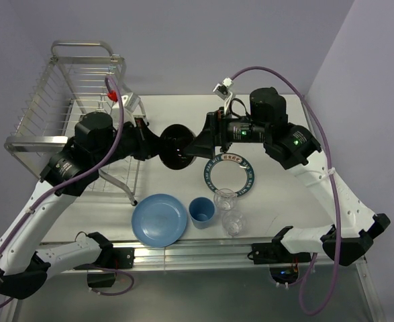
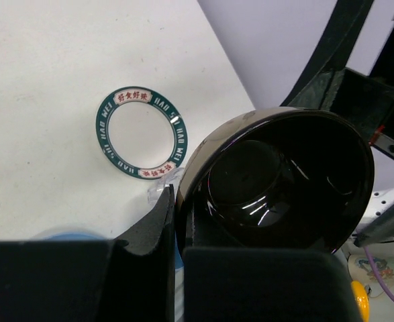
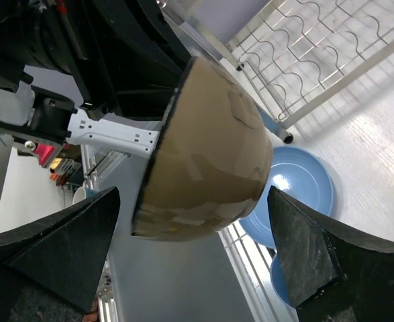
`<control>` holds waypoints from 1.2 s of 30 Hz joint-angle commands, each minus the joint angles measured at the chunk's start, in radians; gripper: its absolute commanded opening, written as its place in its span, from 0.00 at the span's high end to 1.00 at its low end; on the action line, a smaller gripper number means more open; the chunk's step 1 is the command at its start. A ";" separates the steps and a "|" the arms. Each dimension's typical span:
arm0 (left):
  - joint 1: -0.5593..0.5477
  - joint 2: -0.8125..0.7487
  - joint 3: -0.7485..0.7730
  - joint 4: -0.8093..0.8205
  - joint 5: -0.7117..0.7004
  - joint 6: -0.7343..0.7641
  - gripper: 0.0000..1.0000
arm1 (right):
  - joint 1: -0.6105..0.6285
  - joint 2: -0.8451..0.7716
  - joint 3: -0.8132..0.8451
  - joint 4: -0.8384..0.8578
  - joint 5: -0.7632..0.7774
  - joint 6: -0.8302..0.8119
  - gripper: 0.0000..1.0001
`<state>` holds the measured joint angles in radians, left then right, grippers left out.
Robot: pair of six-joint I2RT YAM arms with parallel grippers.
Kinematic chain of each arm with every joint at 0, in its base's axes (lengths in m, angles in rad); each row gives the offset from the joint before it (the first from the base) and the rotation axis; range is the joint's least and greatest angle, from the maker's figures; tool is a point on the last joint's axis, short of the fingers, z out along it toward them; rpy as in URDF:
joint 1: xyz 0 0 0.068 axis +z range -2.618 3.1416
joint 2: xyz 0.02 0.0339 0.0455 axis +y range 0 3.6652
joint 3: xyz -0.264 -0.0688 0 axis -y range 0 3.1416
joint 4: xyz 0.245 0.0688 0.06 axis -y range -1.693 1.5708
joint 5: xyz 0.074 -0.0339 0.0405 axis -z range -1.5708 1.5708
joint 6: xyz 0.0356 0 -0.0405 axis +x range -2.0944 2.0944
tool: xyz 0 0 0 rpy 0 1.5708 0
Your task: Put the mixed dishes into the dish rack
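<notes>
Sideways, small black bowl [image 1: 178, 149] pinched by left end effector [image 1: 151, 144], mouth facing it, right end effector [image 3: 191, 194] spread.

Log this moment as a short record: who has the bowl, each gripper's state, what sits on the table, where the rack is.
held item: small black bowl, off the table, between the arms
left gripper: shut on the bowl's rim
right gripper: open, fingers either side of the bowl, apart from it
on table: light-blue plate, lettered-rim plate, light-blue cup, one clear glass, another clear glass
dish rack: far left
</notes>
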<state>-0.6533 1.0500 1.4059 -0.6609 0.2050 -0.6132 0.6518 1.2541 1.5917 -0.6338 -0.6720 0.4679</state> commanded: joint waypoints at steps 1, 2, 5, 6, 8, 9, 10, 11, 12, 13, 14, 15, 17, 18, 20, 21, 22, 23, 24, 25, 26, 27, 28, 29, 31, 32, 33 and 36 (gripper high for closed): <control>0.004 -0.050 0.010 0.133 0.034 -0.030 1.00 | -0.003 -0.024 -0.030 0.097 -0.051 0.011 0.06; 0.004 -0.051 0.008 0.133 0.039 -0.031 1.00 | -0.003 -0.034 -0.047 0.108 -0.055 0.014 0.08; 0.004 -0.056 -0.001 0.145 0.048 -0.037 1.00 | -0.003 -0.048 -0.082 0.160 -0.098 0.031 0.15; 0.004 -0.059 -0.005 0.147 0.053 -0.039 1.00 | -0.003 -0.053 -0.090 0.186 -0.109 0.035 0.17; 0.006 -0.061 -0.007 0.152 0.057 -0.040 1.00 | -0.001 -0.058 -0.111 0.210 -0.132 0.054 0.20; 0.004 -0.061 -0.008 0.150 0.060 -0.039 1.00 | -0.003 -0.058 -0.116 0.230 -0.136 0.060 0.20; 0.006 -0.062 -0.008 0.150 0.062 -0.037 1.00 | -0.003 -0.058 -0.119 0.239 -0.141 0.072 0.22; 0.006 -0.061 -0.008 0.147 0.065 -0.036 1.00 | -0.003 -0.056 -0.124 0.256 -0.146 0.077 0.22; 0.006 -0.059 -0.012 0.147 0.069 -0.034 1.00 | -0.003 -0.055 -0.124 0.264 -0.159 0.083 0.23; 0.006 -0.059 -0.013 0.149 0.074 -0.034 1.00 | -0.003 -0.053 -0.125 0.270 -0.169 0.090 0.23; 0.004 -0.059 -0.016 0.153 0.076 -0.034 1.00 | -0.003 -0.047 -0.127 0.276 -0.175 0.095 0.23; 0.006 -0.061 -0.021 0.155 0.077 -0.036 1.00 | -0.003 -0.045 -0.128 0.287 -0.184 0.100 0.23; 0.006 -0.062 -0.022 0.158 0.083 -0.034 1.00 | -0.003 -0.044 -0.137 0.312 -0.202 0.115 0.24; 0.006 -0.058 -0.021 0.153 0.085 -0.031 1.00 | -0.003 -0.042 -0.139 0.321 -0.208 0.121 0.23; 0.006 -0.056 -0.019 0.153 0.093 -0.028 1.00 | -0.003 -0.047 -0.154 0.351 -0.218 0.140 0.20; 0.004 -0.056 -0.019 0.152 0.093 -0.026 1.00 | -0.003 -0.047 -0.157 0.353 -0.216 0.143 0.18; 0.004 -0.058 -0.018 0.149 0.093 -0.025 1.00 | -0.003 -0.047 -0.157 0.353 -0.215 0.143 0.16; 0.006 -0.058 -0.015 0.146 0.088 -0.022 1.00 | -0.003 -0.045 -0.157 0.353 -0.219 0.144 0.16; 0.006 -0.056 -0.015 0.144 0.088 -0.020 1.00 | -0.003 -0.042 -0.156 0.353 -0.219 0.144 0.16; 0.006 -0.058 -0.016 0.145 0.089 -0.020 1.00 | -0.003 -0.042 -0.157 0.353 -0.216 0.146 0.14; 0.006 -0.058 -0.016 0.145 0.093 -0.020 1.00 | -0.003 -0.042 -0.159 0.355 -0.215 0.146 0.13; 0.007 -0.058 -0.018 0.147 0.096 -0.019 1.00 | -0.003 -0.042 -0.159 0.356 -0.212 0.146 0.12; 0.007 -0.056 -0.018 0.147 0.096 -0.019 1.00 | -0.003 -0.039 -0.157 0.356 -0.213 0.146 0.11; 0.007 -0.058 -0.018 0.146 0.094 -0.017 1.00 | -0.003 -0.038 -0.156 0.358 -0.219 0.146 0.13; 0.007 -0.056 -0.018 0.142 0.094 -0.014 1.00 | -0.003 -0.036 -0.154 0.358 -0.216 0.149 0.19; 0.009 -0.056 -0.018 0.141 0.097 -0.011 1.00 | -0.003 -0.036 -0.157 0.373 -0.227 0.155 0.22; 0.011 -0.056 -0.015 0.139 0.099 -0.010 1.00 | -0.003 -0.038 -0.160 0.382 -0.233 0.161 0.29; 0.015 -0.053 -0.012 0.130 0.097 -0.007 1.00 | -0.003 -0.035 -0.167 0.395 -0.236 0.176 0.79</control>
<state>-0.6388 1.0096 1.3777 -0.6312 0.2497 -0.6136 0.6403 1.2270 1.4292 -0.3538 -0.8394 0.6308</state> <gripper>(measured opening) 0.069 0.816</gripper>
